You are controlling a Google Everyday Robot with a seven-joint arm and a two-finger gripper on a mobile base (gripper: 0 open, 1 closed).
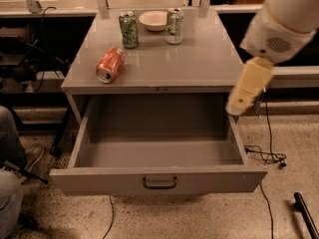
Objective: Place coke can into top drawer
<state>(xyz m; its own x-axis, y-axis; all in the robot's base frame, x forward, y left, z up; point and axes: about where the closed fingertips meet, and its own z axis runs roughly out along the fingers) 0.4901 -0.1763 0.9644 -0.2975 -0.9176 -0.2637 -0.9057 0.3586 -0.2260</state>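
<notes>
Grey cabinet [199, 63] fills mid-frame. Its top drawer [234, 180] stands pulled out toward the camera, interior bare, dark bar handle [159, 183] centred on the front. The robot arm [286, 26] enters from the upper right. Its tan end, taken here as the gripper [239, 102], hangs over the drawer's right wall, near the cabinet's front right corner, carrying nothing visible. Whether it is open or closed cannot be told. The coke can [110, 64] lies on its side on the cabinet top, near the front left edge, well apart from the gripper. Judgement: the grasp is not yet made and the step in hand is the approach. The next move calls for crossing left over the cabinet top, coming down on the can across its rolled body, then lifting clear of the front lip before lowering into the drawer. A lying can may roll if nudged. Behind it stand a green can [129, 29], a small bowl [154, 20] and a white-and-green can [174, 25], upright and clear of that path. Hidden or unclear: the arm's upper part is cut by the frame, the gripper's tip reads as one blurred block, and the cabinet below the drawer is out of sight.
</notes>
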